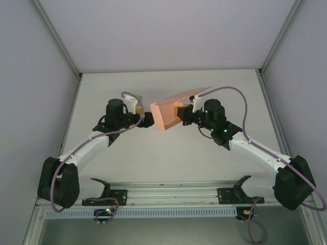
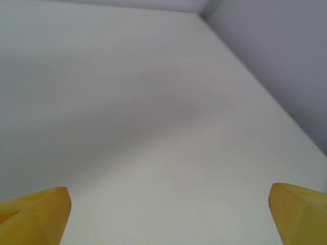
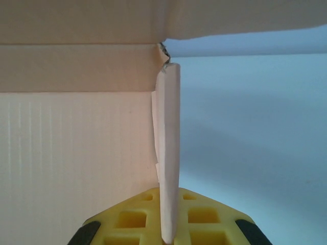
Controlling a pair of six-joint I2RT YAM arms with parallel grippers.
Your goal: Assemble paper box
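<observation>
The salmon-pink paper box (image 1: pixel 164 116) is held above the middle of the table, partly folded, with a long flap (image 1: pixel 190 94) slanting up to the right. My right gripper (image 1: pixel 180 112) is shut on the box's right wall. In the right wrist view that wall (image 3: pixel 168 143) runs edge-on between the yellow fingers (image 3: pixel 127 219), and the box's inner panel (image 3: pixel 76 143) lies to its left. My left gripper (image 1: pixel 149 120) is just left of the box, not touching it. Its yellow fingertips (image 2: pixel 36 212) stand wide apart, open, with only bare table between them.
The white table (image 1: pixel 168 163) is walled by grey panels on the left, right and back. An aluminium rail (image 1: pixel 168 196) with two black mounts runs along the near edge. In the left wrist view the table's far corner (image 2: pixel 204 13) shows.
</observation>
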